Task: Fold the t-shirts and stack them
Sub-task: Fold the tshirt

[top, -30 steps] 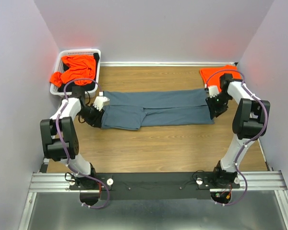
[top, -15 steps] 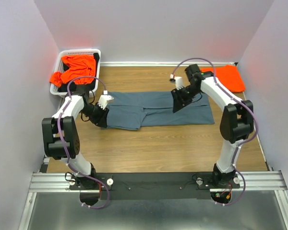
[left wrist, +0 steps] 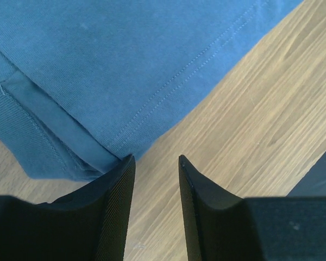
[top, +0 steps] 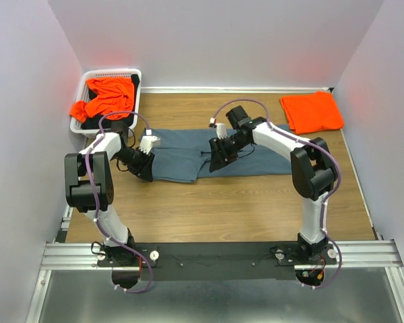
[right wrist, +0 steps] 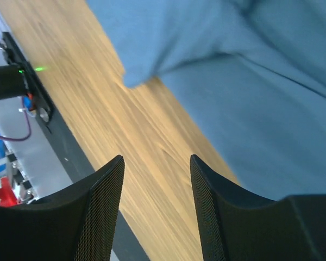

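The left gripper (left wrist: 156,159), narrowly parted and empty, hovers at a corner of the blue-grey t-shirt (left wrist: 125,65) on the worktop (left wrist: 250,125); the right gripper (right wrist: 156,159), wider, seems empty too.

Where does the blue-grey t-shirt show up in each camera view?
Top external: the blue-grey t-shirt lies across the middle of the wooden tabletop.
Left wrist: the t-shirt fills the upper left, hemmed corner lowest.
Right wrist: the t-shirt, blurred, fills the upper right.
Shared landmark: the wooden tabletop bordering its edge in every view.
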### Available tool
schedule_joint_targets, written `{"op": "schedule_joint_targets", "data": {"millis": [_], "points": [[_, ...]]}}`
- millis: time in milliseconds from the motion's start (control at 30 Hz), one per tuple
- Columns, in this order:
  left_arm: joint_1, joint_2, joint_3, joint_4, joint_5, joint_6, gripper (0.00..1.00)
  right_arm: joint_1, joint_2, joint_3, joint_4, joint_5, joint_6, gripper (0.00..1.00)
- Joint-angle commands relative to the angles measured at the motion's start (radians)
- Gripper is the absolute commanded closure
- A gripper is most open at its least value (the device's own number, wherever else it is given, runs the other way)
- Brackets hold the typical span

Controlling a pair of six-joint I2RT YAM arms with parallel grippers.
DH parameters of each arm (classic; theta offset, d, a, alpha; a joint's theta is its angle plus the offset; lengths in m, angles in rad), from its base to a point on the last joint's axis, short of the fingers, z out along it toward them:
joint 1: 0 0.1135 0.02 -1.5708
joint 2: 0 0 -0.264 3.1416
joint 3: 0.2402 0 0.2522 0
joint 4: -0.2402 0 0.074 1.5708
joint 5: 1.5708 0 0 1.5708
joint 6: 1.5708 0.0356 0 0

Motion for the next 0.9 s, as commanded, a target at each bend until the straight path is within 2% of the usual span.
{"op": "schedule_joint_targets", "data": {"millis": [0,200,400,433,533,867], "points": [[-0.006,0.022,0.03,0.018,0.015,-0.019,0.56,0.045,0.03,-0.04,0.162,-0.015,0.152,0.4],[-0.006,0.014,0.016,0.034,0.012,-0.039,0.58,0.111,0.071,-0.038,0.22,0.051,0.245,0.38],[-0.006,-0.004,0.005,0.042,0.009,-0.053,0.53,0.153,0.127,-0.013,0.237,0.025,0.296,0.37],[-0.006,-0.006,0.004,0.045,0.007,-0.062,0.5,0.159,0.137,0.0,0.238,0.018,0.302,0.37],[-0.006,-0.013,0.004,0.053,-0.002,-0.07,0.49,0.173,0.168,0.024,0.237,0.01,0.31,0.38],[-0.004,0.006,0.026,0.065,0.013,-0.091,0.5,0.183,0.214,0.07,0.237,-0.022,0.331,0.44]]}}
